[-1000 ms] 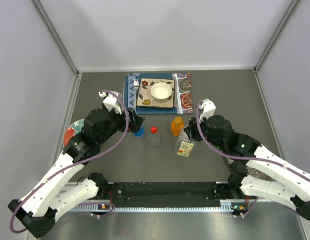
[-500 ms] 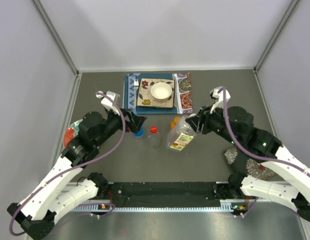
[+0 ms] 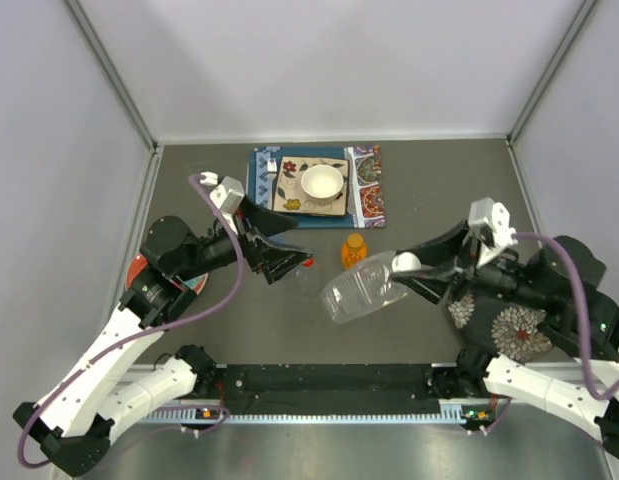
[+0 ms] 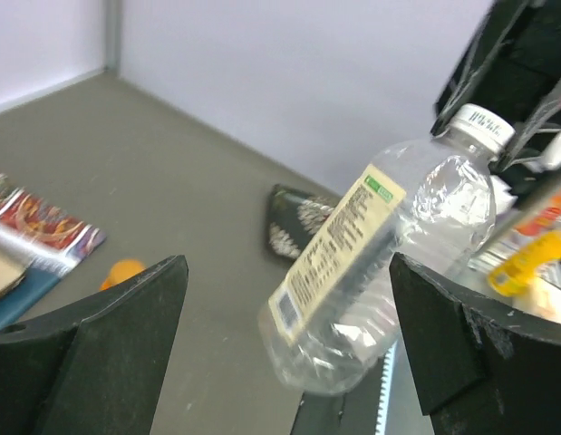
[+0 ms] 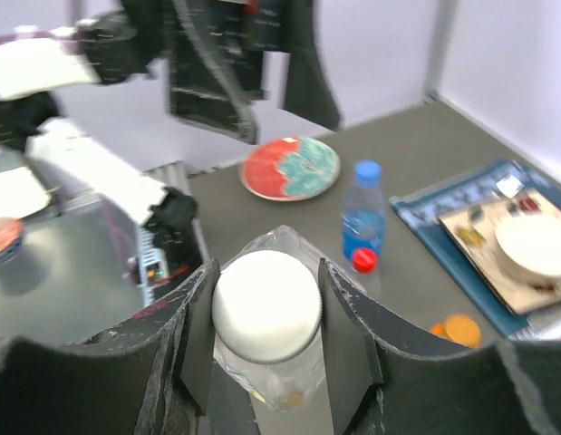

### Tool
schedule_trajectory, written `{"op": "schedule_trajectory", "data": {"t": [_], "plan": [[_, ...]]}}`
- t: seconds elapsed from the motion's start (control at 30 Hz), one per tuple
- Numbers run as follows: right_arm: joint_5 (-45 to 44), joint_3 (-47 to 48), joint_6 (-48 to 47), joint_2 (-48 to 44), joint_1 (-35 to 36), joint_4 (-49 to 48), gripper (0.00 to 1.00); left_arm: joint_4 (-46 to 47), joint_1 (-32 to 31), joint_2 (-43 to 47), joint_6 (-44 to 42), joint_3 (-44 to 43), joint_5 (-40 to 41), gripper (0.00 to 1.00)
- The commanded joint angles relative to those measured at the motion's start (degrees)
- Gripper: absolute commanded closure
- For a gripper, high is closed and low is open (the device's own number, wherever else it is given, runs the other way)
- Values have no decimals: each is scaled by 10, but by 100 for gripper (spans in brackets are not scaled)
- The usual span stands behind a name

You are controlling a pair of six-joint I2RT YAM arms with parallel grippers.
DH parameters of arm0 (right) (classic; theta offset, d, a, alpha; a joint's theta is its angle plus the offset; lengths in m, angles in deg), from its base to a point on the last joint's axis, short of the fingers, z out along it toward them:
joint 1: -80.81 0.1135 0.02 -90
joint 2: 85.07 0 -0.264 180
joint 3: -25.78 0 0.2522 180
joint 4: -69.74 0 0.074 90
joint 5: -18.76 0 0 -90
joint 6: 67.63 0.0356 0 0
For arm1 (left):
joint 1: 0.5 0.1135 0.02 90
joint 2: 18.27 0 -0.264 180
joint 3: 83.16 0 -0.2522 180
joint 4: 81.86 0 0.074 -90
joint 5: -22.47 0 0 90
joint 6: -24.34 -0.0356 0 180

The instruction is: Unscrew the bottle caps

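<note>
The white cap [image 5: 265, 306], blue cap [image 5: 367, 169], red cap [image 5: 362, 260] and orange cap [image 5: 459, 329] make four. There is one white bowl [image 3: 322, 183]. The left plate [image 5: 290, 167] and right plate [image 3: 516, 330] make two.

No legible text — only blurred fine print on the bottle label [image 4: 339, 240] and the white cap [image 4: 479, 127]

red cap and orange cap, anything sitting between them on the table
Nothing. Only bare grey table separates the red cap from the orange cap, clearest in the top view. The right wrist view shows the same empty gap.
</note>
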Motion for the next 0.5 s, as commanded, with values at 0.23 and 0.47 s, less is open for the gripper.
{"op": "schedule_trajectory", "data": {"t": [0.23,0.47], "plan": [[333,52,-10,31,5,-78,100,299,8,-53,171,-11,-327,1],[330,70,15,61,6,-126,100,287,8,-37,132,11,-341,1]]}}
